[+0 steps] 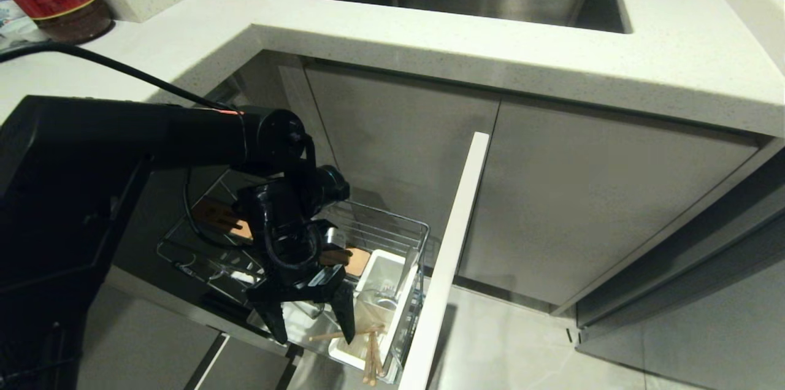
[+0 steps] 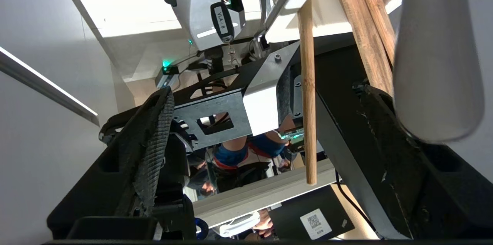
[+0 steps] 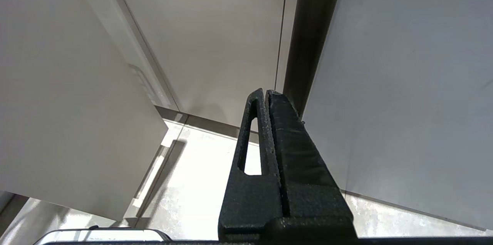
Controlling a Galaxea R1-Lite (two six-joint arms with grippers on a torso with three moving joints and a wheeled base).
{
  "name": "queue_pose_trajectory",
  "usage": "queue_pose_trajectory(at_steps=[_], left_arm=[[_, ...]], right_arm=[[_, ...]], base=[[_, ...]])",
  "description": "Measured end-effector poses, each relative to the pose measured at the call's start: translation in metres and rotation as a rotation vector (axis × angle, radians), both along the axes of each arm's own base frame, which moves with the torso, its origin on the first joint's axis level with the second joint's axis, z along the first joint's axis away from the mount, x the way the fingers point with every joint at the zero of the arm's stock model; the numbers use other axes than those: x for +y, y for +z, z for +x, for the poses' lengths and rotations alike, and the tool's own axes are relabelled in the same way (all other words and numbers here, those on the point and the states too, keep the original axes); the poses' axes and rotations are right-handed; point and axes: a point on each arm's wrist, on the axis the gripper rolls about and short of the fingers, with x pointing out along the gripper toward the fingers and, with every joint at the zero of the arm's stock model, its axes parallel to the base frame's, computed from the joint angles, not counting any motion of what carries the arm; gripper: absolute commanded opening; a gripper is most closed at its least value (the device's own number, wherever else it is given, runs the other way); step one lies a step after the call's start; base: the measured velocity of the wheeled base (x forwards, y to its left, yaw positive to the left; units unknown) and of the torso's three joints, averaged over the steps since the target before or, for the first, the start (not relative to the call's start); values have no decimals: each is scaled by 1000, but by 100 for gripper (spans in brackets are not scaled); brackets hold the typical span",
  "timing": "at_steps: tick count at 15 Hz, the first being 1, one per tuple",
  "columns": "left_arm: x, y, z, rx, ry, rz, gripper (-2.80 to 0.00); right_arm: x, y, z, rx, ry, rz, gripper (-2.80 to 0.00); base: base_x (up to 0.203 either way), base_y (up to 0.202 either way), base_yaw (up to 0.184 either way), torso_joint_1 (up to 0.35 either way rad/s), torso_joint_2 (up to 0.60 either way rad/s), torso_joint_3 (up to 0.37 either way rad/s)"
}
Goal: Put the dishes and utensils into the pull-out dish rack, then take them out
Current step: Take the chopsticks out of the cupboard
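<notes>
Chopsticks (image 1: 371, 356) stand loose in the white utensil holder (image 1: 402, 307) of the pull-out dish rack (image 1: 392, 233), between the spread fingers of the left hand (image 1: 313, 328), which grips nothing. Grasping a chopstick looks imminent; next the hand must close on it. The right hand (image 3: 269, 129) hangs closed, parked.

Chrome wire rack (image 1: 392, 232), pale wooden chopsticks (image 1: 371, 358), glossy white plastic holder (image 1: 402, 310)
</notes>
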Motion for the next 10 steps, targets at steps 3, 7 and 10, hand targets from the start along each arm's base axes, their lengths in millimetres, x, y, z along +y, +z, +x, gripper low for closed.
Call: queue_pose_trajectory(at_steps=[3, 7, 10], left_arm=[[-1, -4, 2, 8, 0, 4, 0], [-2, -5, 2, 13, -2, 6, -280], [-3, -4, 2, 12, -3, 5, -280]], right_arm=[[0, 0, 0, 0, 0, 0, -280], [0, 0, 0, 0, 0, 0, -280], [0, 0, 0, 0, 0, 0, -280]], base=[[0, 0, 0, 0, 0, 0], [0, 0, 0, 0, 0, 0], [0, 0, 0, 0, 0, 0]])
